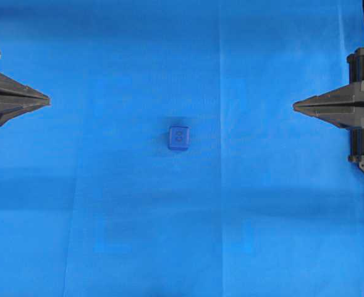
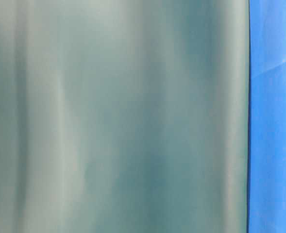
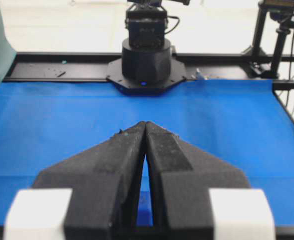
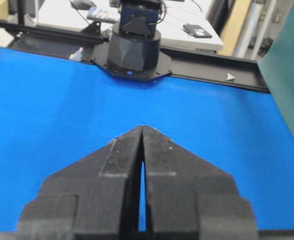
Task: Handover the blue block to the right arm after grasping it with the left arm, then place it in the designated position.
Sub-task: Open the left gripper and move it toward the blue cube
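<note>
Closest to us in the left wrist view, our left claw has its two black fingers pressed together at the tips, holding nothing, with white plastic blocks at their base. Past the tips lies the bright blue cloth, and at its far edge we see the round black base of the opposite arm on a dark rail.

In the right wrist view, our right claw is likewise closed tip to tip and empty, pointing over the same cloth toward the other black base.

From overhead, the left claw reaches in from the left edge and the right claw from the right edge, pointing at each other. The blue block sits on the cloth near the middle, between the two and well apart from both, a faint mark on its top face.

The table-level view shows mostly a blurred grey-green surface, with a strip of blue cloth along its right side.
</note>
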Tool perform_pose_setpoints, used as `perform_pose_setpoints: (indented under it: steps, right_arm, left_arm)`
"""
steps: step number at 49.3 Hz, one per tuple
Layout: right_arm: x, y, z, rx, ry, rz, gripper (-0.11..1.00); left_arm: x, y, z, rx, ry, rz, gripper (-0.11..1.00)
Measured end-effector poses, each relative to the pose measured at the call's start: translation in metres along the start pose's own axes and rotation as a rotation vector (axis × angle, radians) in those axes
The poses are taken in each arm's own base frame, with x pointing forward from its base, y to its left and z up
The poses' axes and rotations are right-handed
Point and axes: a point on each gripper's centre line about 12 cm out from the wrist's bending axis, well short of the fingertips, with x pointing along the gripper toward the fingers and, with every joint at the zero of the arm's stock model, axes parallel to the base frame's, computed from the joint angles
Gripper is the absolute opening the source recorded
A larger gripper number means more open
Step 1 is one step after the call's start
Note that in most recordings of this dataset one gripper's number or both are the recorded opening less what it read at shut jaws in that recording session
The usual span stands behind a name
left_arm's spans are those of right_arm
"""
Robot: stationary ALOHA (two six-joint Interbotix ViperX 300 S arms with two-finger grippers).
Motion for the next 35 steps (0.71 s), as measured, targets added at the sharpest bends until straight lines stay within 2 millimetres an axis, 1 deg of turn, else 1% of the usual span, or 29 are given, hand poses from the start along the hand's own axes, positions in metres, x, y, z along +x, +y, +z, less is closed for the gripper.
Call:
perform_pose_setpoints:
  steps: [2, 3, 6, 8, 11, 15, 17, 19, 21, 24, 35]
  right_arm:
    - [0.0000, 0.0000, 0.0000, 0.003, 0.000, 0.000, -0.02]
    - [-0.0001, 0.0003, -0.0006, 0.002, 0.002, 0.002, -0.01]
    - [-0.0001, 0.0003, -0.0006, 0.006, 0.002, 0.001, 0.06]
    - [-0.0001, 0.0002, -0.0008, 0.008, 0.003, 0.001, 0.14]
    - [-0.0001, 0.0001, -0.0008, 0.012, 0.003, 0.000, 0.29]
    - [0.0001, -0.0005, -0.0015, 0.024, 0.008, -0.004, 0.53]
    - [0.0001, -0.0006, -0.0017, 0.030, 0.009, -0.006, 0.66]
    - [0.0005, -0.0010, -0.0012, 0.033, 0.008, -0.008, 0.77]
    - [0.0005, -0.0014, -0.0014, 0.033, 0.009, -0.009, 0.87]
    - [0.0005, -0.0017, -0.0014, 0.036, 0.009, -0.012, 0.96]
    - [0.0009, -0.0028, -0.0020, 0.039, 0.012, -0.017, 0.97]
  left_arm:
    - [0.0000, 0.0003, -0.0002, 0.000, 0.002, 0.002, 0.03]
    - [0.0001, 0.0003, 0.0004, 0.000, 0.000, 0.002, 0.06]
    - [0.0002, 0.0000, -0.0003, -0.002, 0.002, 0.000, 0.20]
    - [0.0002, 0.0003, -0.0003, -0.003, 0.002, 0.002, 0.31]
    - [0.0002, 0.0000, -0.0005, -0.002, 0.003, 0.000, 0.50]
    - [0.0002, 0.0000, -0.0007, 0.000, 0.005, 0.000, 0.74]
    - [0.0002, -0.0001, -0.0007, 0.001, 0.005, 0.000, 0.83]
    - [0.0002, 0.0000, -0.0009, 0.000, 0.006, 0.000, 0.90]
    - [0.0002, 0.0003, -0.0011, 0.003, 0.008, 0.001, 0.93]
    - [0.0002, -0.0001, -0.0012, 0.001, 0.009, 0.000, 0.93]
    - [0.0003, -0.0001, -0.0029, 0.000, 0.018, 0.000, 0.92]
